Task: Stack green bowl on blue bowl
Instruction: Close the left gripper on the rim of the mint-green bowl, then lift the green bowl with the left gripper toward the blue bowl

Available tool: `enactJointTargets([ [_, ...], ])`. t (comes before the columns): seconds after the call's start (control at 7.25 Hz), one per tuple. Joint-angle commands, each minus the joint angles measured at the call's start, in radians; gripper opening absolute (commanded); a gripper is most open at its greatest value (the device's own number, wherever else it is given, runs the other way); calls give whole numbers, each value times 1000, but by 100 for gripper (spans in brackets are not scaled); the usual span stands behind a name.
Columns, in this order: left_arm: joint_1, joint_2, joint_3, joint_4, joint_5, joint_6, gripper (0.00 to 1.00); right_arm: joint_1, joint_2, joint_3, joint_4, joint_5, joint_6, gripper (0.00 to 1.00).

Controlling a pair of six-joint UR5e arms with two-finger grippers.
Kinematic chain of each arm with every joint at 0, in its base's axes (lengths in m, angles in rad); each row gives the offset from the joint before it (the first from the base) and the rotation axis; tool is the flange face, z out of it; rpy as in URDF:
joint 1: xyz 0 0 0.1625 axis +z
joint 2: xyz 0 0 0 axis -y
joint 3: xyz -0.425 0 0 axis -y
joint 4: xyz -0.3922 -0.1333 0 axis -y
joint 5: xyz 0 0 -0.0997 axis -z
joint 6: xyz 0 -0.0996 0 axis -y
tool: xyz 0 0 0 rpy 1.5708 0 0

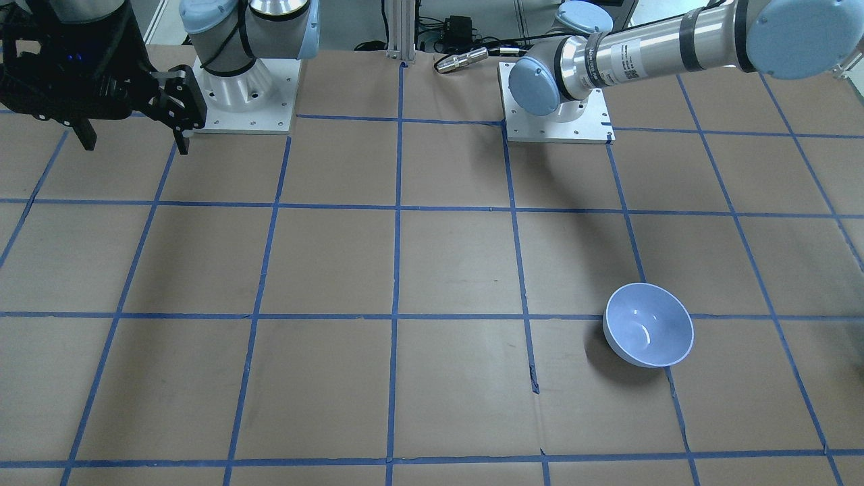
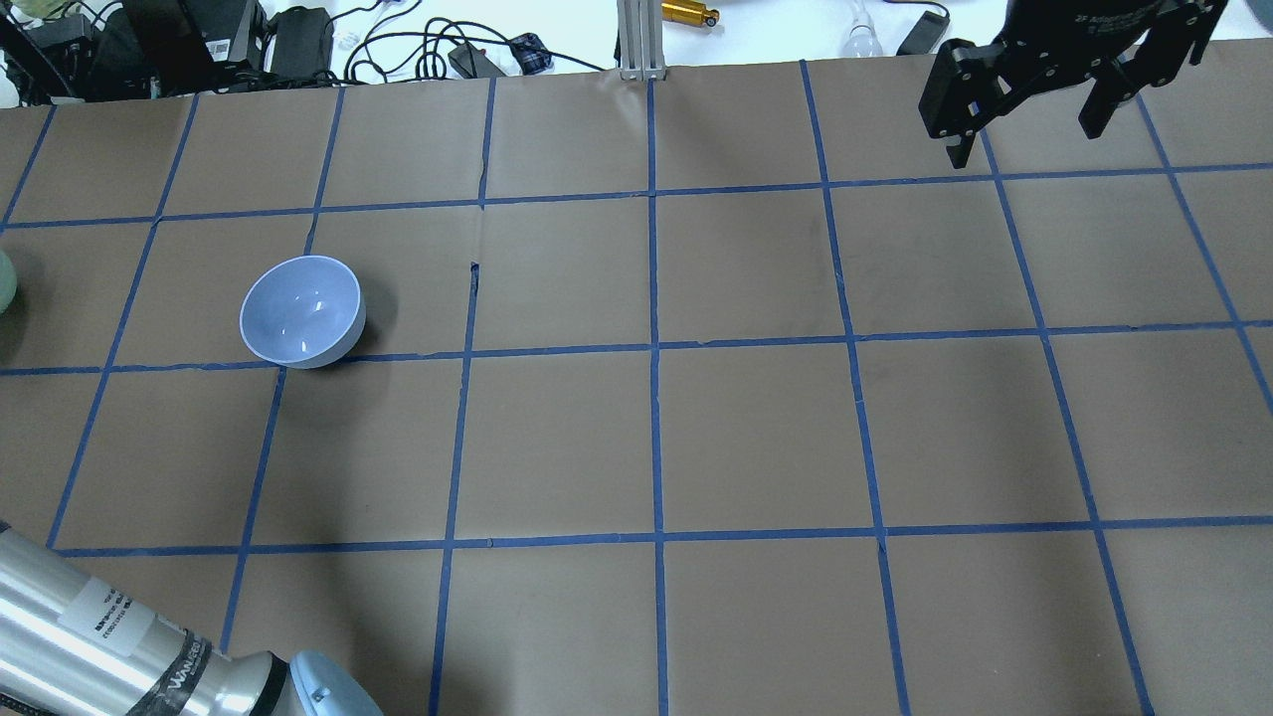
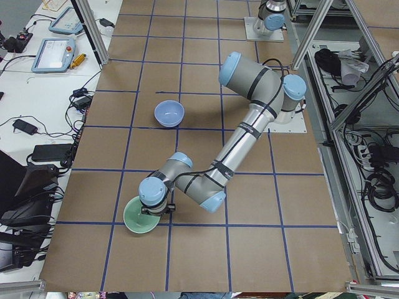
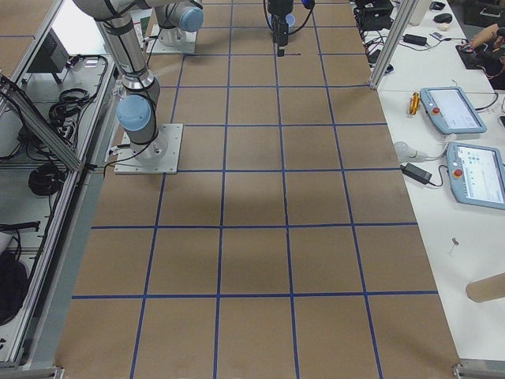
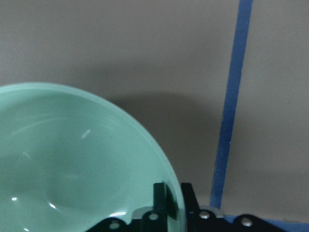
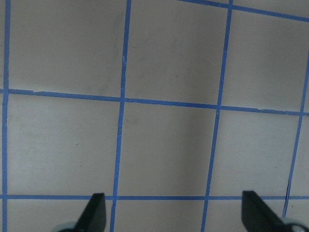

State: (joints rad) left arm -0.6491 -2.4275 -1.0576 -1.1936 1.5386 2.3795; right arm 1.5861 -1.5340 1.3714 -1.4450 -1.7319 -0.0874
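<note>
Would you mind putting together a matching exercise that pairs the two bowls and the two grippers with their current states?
Things:
1. green bowl
2. blue bowl
3. left gripper
4. right gripper

States:
A. open above the taped table, holding nothing
B. standing upright, alone and untouched
C. shut on a bowl's rim
D. gripped at its rim

Pairs: 1-D, 2-B, 3-C, 4-A
</note>
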Motion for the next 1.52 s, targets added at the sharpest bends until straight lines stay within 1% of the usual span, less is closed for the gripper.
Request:
enactJointTargets([
  [0.0, -1, 8, -2, -12, 0, 3, 0, 0, 0, 0, 0, 0, 0, 100],
  [0.28, -26, 28, -7, -23, 6, 1, 0, 0, 0, 0, 0, 0, 0, 100],
  [0.41, -56, 66, -22, -44, 12, 0, 0, 0, 0, 0, 0, 0, 0, 100],
  [0.55, -101, 127, -57, -50, 11, 0, 0, 0, 0, 0, 0, 0, 0, 100],
  [0.69, -131, 209, -94, -139, 9, -5, 0, 0, 0, 0, 0, 0, 0, 100],
  [0.83, -186, 291, -146, -194, 9, -22, 0, 0, 0, 0, 0, 0, 0, 100],
  [0.97, -270, 367, -224, -195, 9, -64, 0, 0, 0, 0, 0, 0, 0, 100],
  [1.24, -424, 529, -419, -186, 12, -253, 0, 0, 0, 0, 0, 0, 0, 100],
  [1.38, -476, 582, -500, -157, 6, -335, 0, 0, 0, 0, 0, 0, 0, 100],
])
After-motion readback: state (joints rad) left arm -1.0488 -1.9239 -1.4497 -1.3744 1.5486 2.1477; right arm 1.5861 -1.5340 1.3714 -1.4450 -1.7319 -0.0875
